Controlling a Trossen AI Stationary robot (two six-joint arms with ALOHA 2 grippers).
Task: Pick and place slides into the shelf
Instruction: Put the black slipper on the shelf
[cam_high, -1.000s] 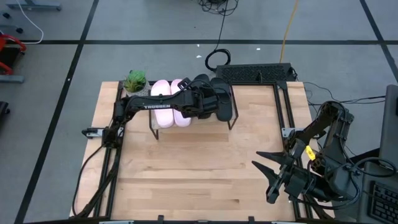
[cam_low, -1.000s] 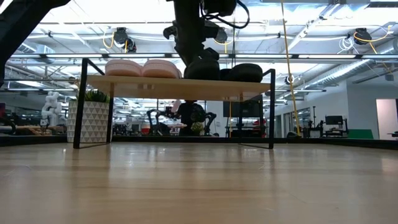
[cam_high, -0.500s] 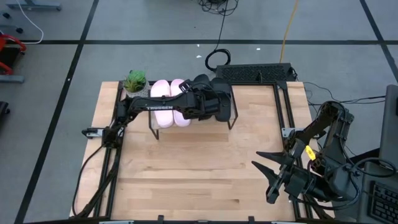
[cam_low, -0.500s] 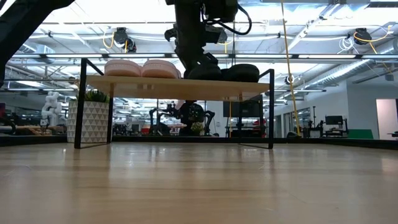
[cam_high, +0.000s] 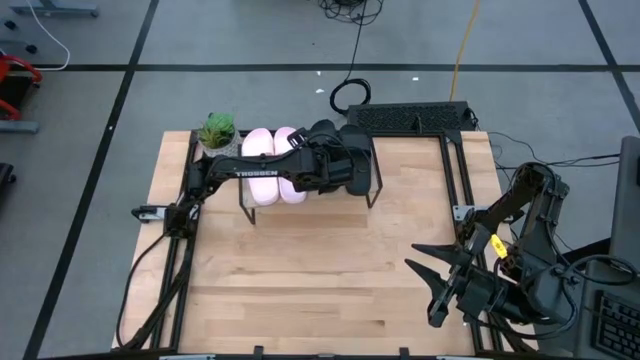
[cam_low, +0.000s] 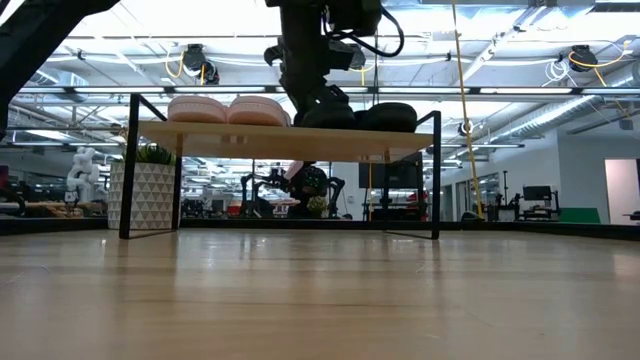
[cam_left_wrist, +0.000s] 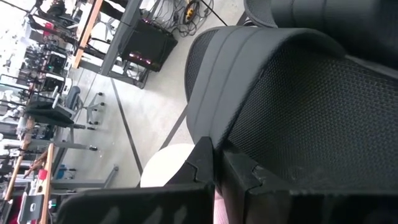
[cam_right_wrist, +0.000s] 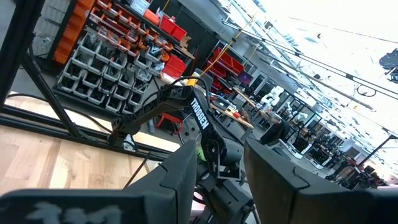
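Note:
The shelf (cam_low: 220, 137) stands at the table's far side. On its top rest a pale pink pair of slides (cam_high: 273, 165) (cam_low: 230, 108) to the left and a black pair (cam_high: 360, 172) (cam_low: 395, 115) to the right, soles down. My left gripper (cam_high: 345, 165) (cam_left_wrist: 214, 158) reaches over the shelf from the left, shut, at the black slide next to the pink pair. My right gripper (cam_high: 412, 257) (cam_right_wrist: 214, 168) waits high over the table's near right, open and with nothing in it. My left gripper's shut fingertips (cam_left_wrist: 202, 158) lie against the edge of the black slide's mesh strap (cam_left_wrist: 249, 124), on the side facing the pink pair. They come slanting down from the table's left. The slide sits on the shelf top. I cannot tell whether any strap is caught between the fingers.
A small plant in a white patterned pot (cam_high: 217, 130) (cam_low: 145, 195) stands at the shelf's left end. A black perforated tray (cam_high: 410, 117) lies at the far edge. Bare wooden tabletop (cam_high: 300, 280) spreads across the near half.
My left gripper has rolled a little at the wrist while staying over the black slides. In the low view its fingers now slant down onto the slide, which sits lower and flatter on the shelf than a second ago.

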